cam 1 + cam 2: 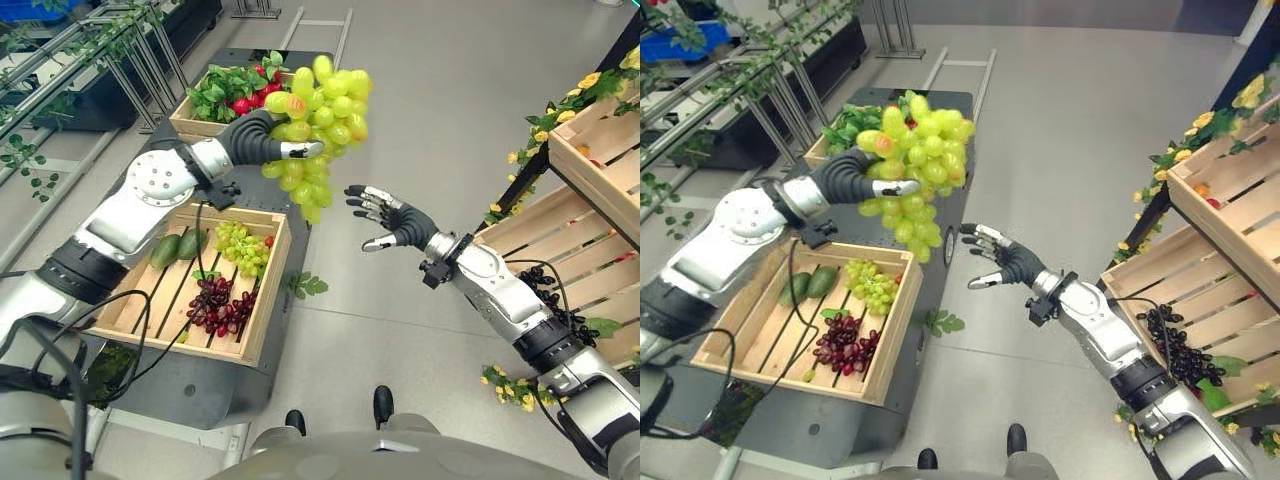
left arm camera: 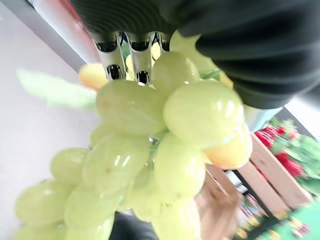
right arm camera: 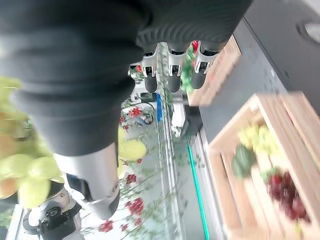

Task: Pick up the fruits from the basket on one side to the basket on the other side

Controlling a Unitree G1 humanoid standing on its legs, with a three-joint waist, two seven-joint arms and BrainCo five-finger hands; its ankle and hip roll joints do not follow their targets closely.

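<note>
A big bunch of green grapes hangs in the air over the floor, with my left hand curled round its top. In the left wrist view the grapes crowd right under the fingers. My right hand is open, palm turned toward the bunch, a short way right of and below it, not touching. Below my left arm sits the wooden crate with a smaller green bunch, dark red grapes and two avocados. Wooden crates stand at the right.
A second crate with leafy greens and red fruit sits farther back on the dark cart. The right-hand crates hold dark grapes and are trimmed with yellow flowers. A green leaf lies beside the cart. Open grey floor lies between the two sides.
</note>
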